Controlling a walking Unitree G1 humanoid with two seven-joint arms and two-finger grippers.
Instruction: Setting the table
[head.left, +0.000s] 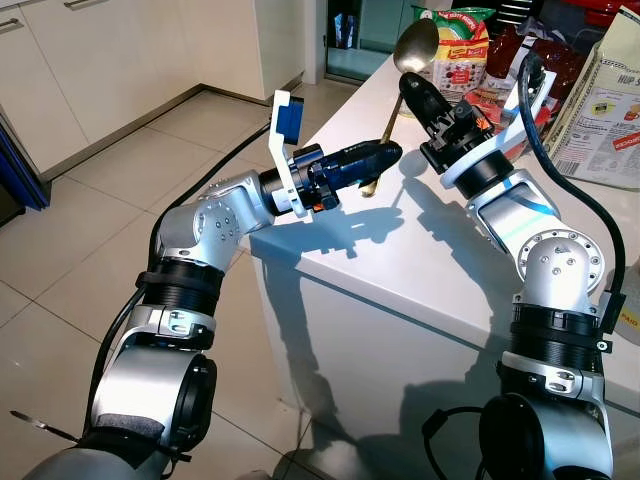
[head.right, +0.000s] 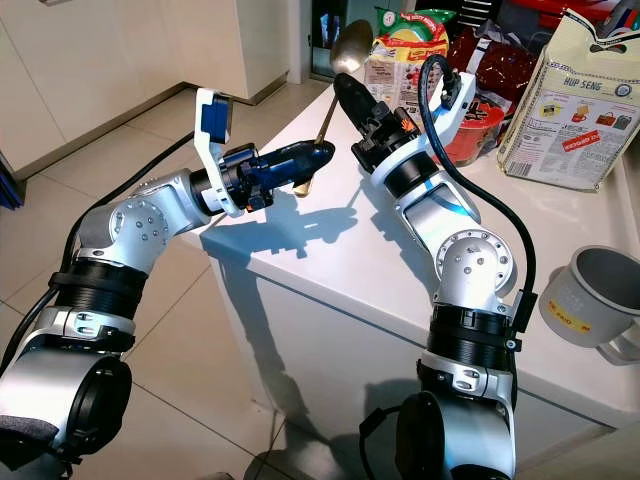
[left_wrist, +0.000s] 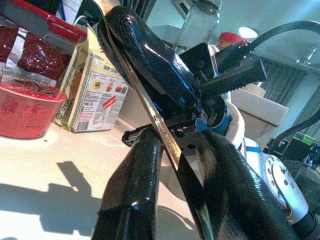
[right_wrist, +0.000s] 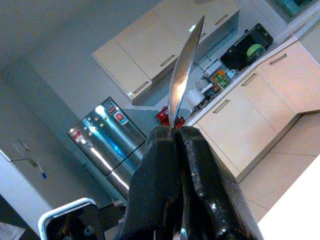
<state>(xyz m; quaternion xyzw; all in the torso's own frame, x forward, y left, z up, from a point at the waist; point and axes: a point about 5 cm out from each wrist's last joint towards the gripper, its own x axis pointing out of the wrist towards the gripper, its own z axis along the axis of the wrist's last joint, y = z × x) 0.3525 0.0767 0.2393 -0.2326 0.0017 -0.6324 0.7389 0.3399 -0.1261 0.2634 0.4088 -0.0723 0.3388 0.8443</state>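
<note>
Brass-coloured metal spoon (head.left: 398, 95), held in the air above the near corner of the white table (head.left: 420, 270), bowl uppermost and handle slanting down toward me. My right pincer (head.left: 415, 98) is clamped on the upper handle just below the bowl; its wrist view shows both black fingers pressed together with the thin blade of the spoon rising out between them. My left pincer (head.left: 385, 155) sits lower on the same handle, near its tail end. Its wrist view shows the handle running between my two fingers (left_wrist: 140, 165), which flank it closely; they stand open around it, with a gap showing between them.

Handling, as I judge it: the spoon is light, rigid and smooth, so it will neither bend nor break but may pivot or slide in a two-point grip. The flat handle is the place to hold, faces against the pads, not the rounded bowl. If both pincers close on one stiff piece, one must release before the other moves off.

Beyond my right pincer stand food packets (head.left: 456, 45) and a printed bag (head.right: 575, 95). Off to its outer side a grey mug (head.right: 590, 300) rests on the table.
</note>
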